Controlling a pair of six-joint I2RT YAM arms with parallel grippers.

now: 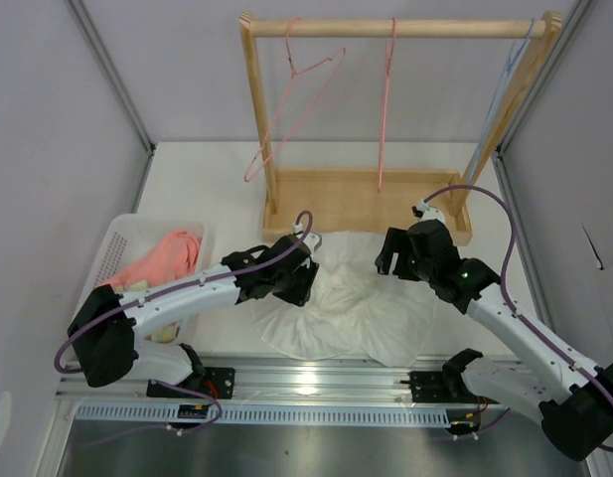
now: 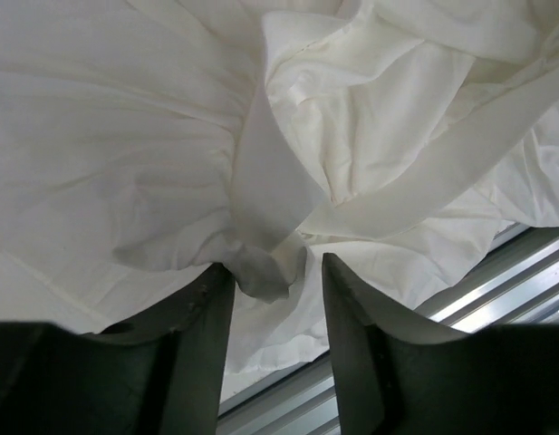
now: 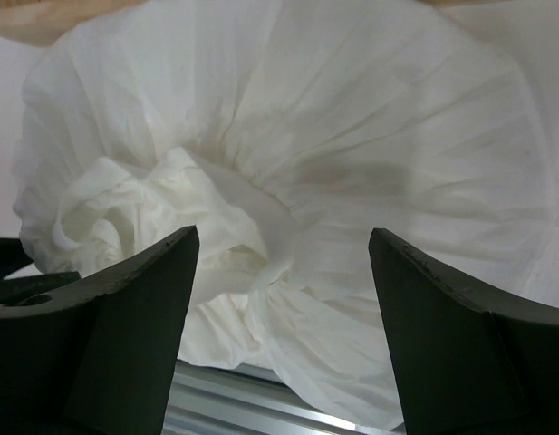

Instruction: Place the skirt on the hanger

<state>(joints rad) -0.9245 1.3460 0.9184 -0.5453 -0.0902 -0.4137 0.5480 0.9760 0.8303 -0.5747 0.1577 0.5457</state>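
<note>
While both arms lean over it, the skirt lies rumpled on the table, just in front of the wooden rack, its far edge right by the rack's base board. The hanger is on the rack's top bar, near the bar's left end, tilted, w/ its lower corner sticking out past the left post; well apart from the skirt. A deeper pink hanger hangs mid-bar, seen edge-on; a light blue hanger is at the bar's right end.

The left gripper sits over the skirt's left part, in front of the rack's left post. Wrist view: its fingers are part-way apart, a gathered knot of skirt fabric btwn the tips, touching one finger w/ a gap to the other, so not clamped. The right gripper is over the skirt's far right edge, in front of the right half of the rack's base. Its fingers stand wide apart, pleated cloth showing beyond the gap; can't tell if the tips touch it.

A white basket w/ pink clothes sits left of the rack, nearer the arms' bases.
</note>
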